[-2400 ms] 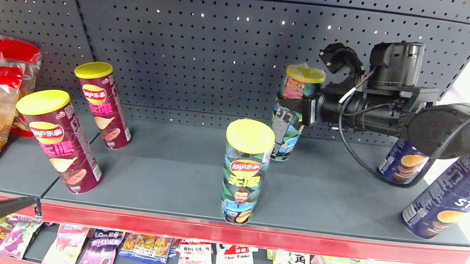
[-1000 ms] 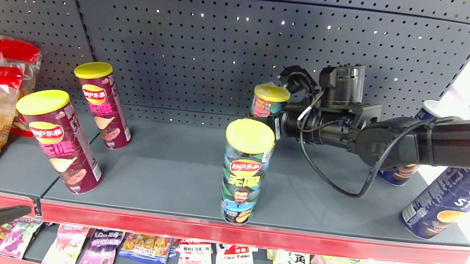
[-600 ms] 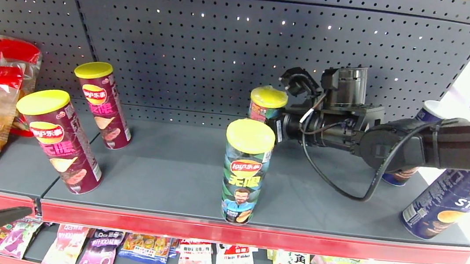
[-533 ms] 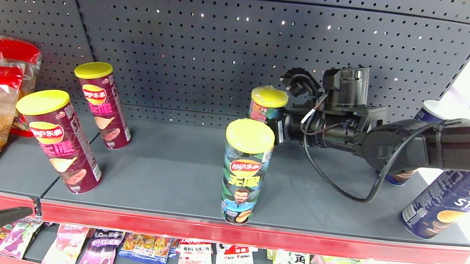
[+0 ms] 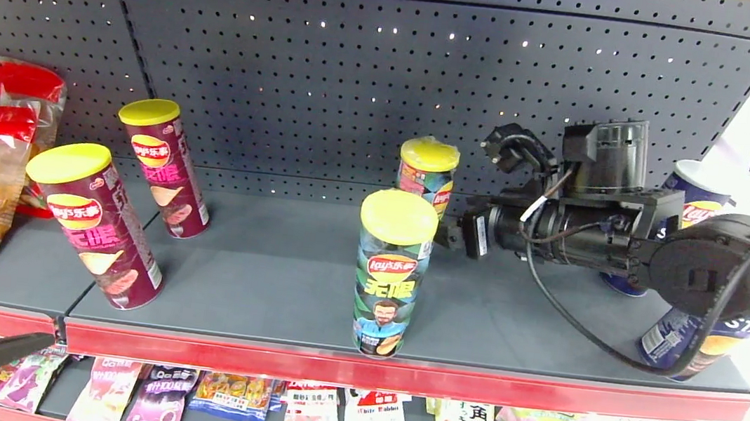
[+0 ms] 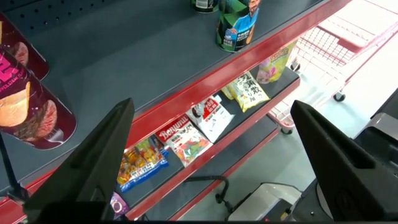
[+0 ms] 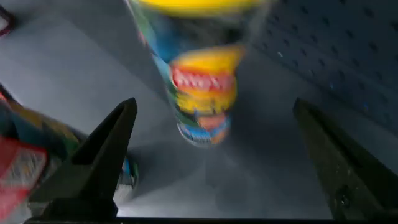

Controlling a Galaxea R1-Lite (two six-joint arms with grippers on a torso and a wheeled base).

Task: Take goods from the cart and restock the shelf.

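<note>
Green chip can (image 5: 427, 174) standing upright at the back of the shelf (image 5: 255, 274), right behind the front can (image 5: 393, 269). My right gripper (image 7: 214, 106) sits just beside it, jaws spread, gripping nothing. Left gripper (image 6: 211, 104) hangs low by the shelf's red edge, jaws spread too.

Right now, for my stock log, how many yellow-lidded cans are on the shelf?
4: maroon front left, maroon back left, green front centre, green back centre. The arm may hide more.
</note>
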